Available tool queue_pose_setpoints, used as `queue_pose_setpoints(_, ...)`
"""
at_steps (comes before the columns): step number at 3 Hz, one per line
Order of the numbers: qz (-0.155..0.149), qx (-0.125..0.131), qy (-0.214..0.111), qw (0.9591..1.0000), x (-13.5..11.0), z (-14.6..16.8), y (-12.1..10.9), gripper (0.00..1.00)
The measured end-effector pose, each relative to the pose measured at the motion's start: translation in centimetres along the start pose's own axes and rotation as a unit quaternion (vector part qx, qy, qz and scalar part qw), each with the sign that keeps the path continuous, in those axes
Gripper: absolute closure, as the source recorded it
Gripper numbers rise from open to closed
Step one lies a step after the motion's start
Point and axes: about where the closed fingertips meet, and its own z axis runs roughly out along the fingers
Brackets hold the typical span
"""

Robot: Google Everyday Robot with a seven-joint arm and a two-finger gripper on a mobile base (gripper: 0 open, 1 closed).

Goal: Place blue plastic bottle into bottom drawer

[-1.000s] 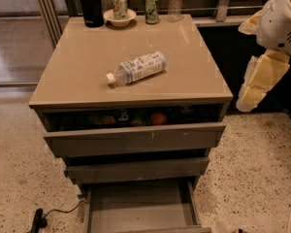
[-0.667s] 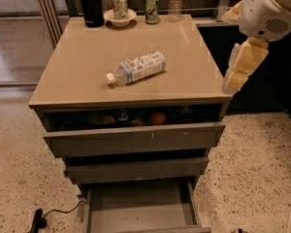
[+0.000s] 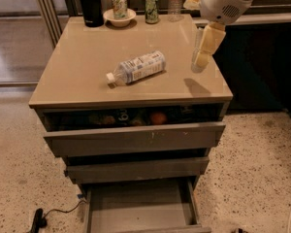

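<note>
Blue plastic bottle (image 3: 136, 68) lies on its side mid-counter (image 3: 77, 81): probably light, thin-walled, slick, rolls easily, so grab across the labelled body; pincer (image 3: 201, 62) hangs to its right, open.

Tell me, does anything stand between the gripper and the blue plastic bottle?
Nothing visible does. The gripper hovers over the cabinet top; the blue plastic bottle lies on its side at the middle of it, with only bare surface between them.
</note>
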Motion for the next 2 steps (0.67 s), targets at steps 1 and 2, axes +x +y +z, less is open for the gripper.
queue_pose_setpoints(1,-0.035,-0.015,-0.040,0.9985,-2.34,2.43,-1.40,0.00)
queue_pose_setpoints(2,-0.035,-0.015,-0.040,0.9985,-2.34,2.44,-1.41,0.00)
